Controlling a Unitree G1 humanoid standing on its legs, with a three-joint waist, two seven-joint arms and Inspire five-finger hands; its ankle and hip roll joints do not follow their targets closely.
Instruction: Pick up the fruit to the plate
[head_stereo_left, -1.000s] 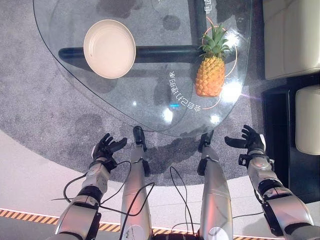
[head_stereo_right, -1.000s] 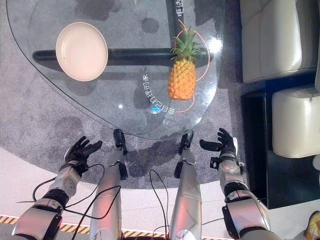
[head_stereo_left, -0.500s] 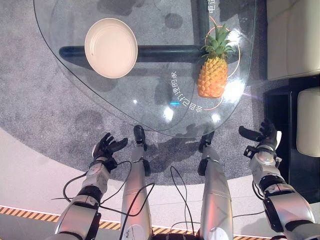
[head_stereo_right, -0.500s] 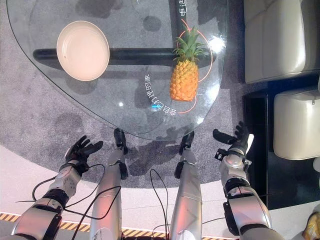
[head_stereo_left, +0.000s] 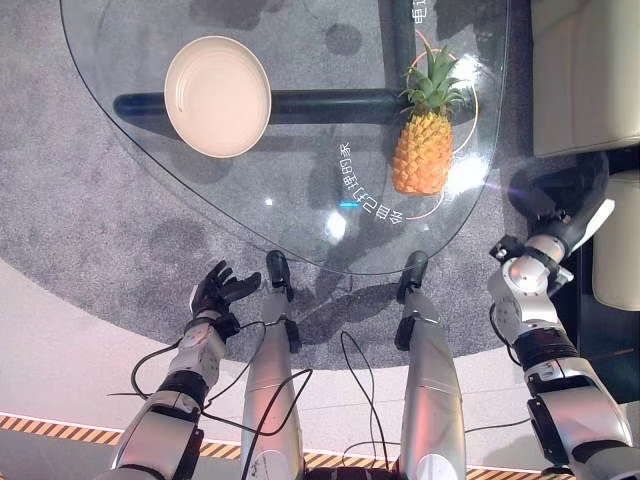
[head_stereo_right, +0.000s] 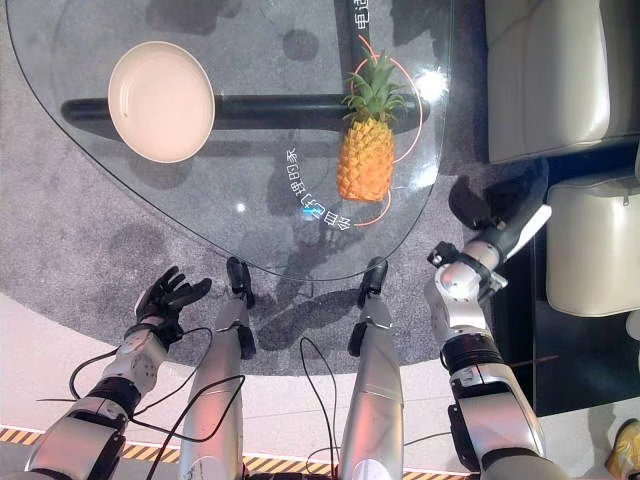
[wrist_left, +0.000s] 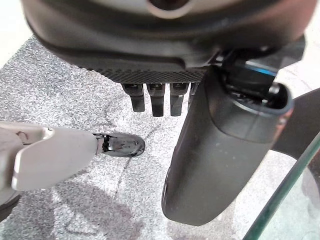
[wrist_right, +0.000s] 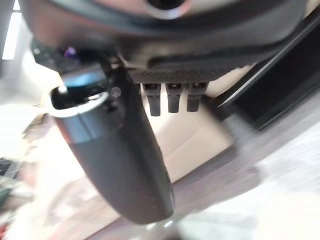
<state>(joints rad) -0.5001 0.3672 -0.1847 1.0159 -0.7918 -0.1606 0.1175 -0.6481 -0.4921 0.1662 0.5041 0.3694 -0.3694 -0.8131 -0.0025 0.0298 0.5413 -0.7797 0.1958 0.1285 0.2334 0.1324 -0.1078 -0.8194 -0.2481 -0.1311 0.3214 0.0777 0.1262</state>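
Observation:
A pineapple (head_stereo_left: 420, 160) lies on its side with its green crown on the right part of the glass table (head_stereo_left: 300, 215). An empty cream plate (head_stereo_left: 217, 96) lies on the table's far left. My left hand (head_stereo_left: 213, 292) hangs open, low over the carpet before the table's near edge, its fingers (wrist_left: 157, 100) straight and holding nothing. My right hand (head_stereo_left: 565, 200) is raised off the table's right edge, level with the pineapple but well apart from it. It is open and empty, with straight fingers (wrist_right: 172, 100).
Cream sofa cushions (head_stereo_left: 585, 70) and a second cushion (head_stereo_left: 618, 240) stand close to the right of my right hand, with a black strip (head_stereo_left: 552, 310) between them and the carpet. A dark bar (head_stereo_left: 320, 103) runs under the glass. Grey carpet (head_stereo_left: 90, 230) surrounds the table.
My right hand has lifted and swung forward and to the right, from below the table's near edge to beside its right edge. The left hand has hardly moved.

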